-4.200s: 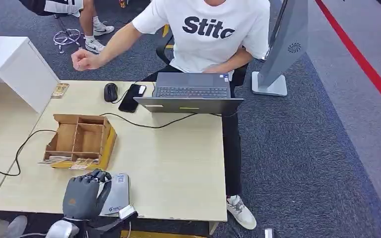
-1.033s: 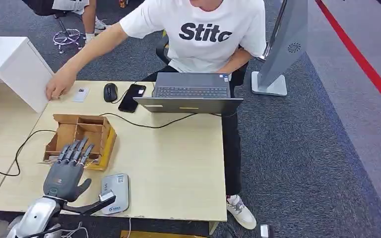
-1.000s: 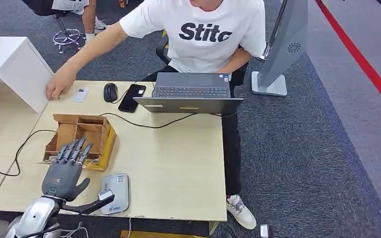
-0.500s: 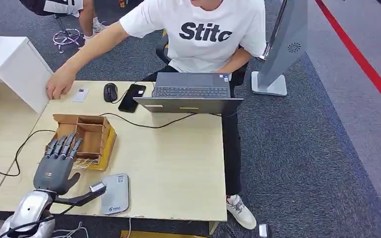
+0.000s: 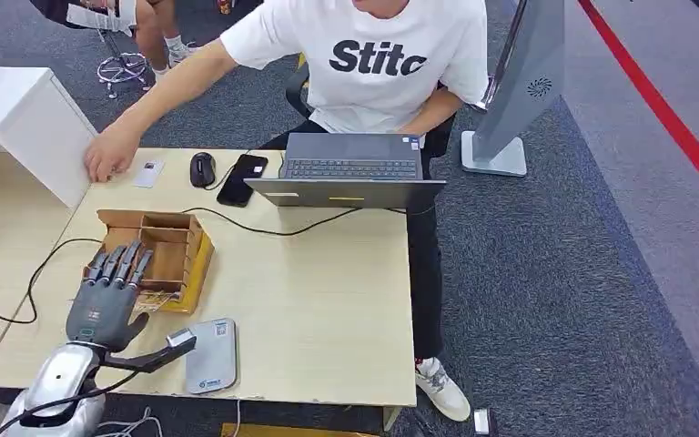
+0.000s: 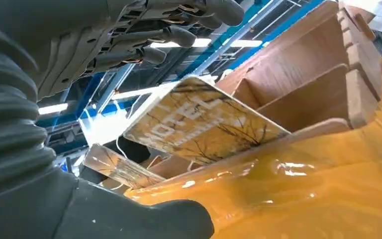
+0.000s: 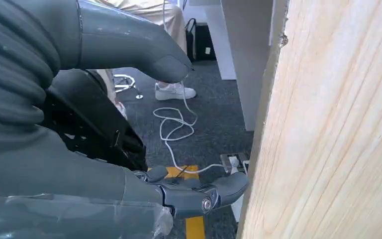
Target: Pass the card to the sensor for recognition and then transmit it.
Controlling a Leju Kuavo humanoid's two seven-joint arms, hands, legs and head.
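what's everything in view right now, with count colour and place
wooden box: 1, brown on a yellow base, table's left part
cards: 2 seen, patterned, propped at the box's near edge
sensor: 1, grey, table's near edge
laptop: 1, dark grey, far edge
phone: 1, black, left of laptop
mouse: 1, black, beside phone
small card: 1, white, far left
person: 1, white shirt, behind table
left hand: grey, fingers spread above the cards
right hand: grey, beside the table edge

The robot's left hand (image 5: 100, 305) was flat, palm down, with its fingers (image 5: 116, 264) held straight out in front and a little apart, and its thumb stuck out to the side. It held nothing. The right hand (image 7: 84, 134) hung low, fingers apart, and it held nothing too.
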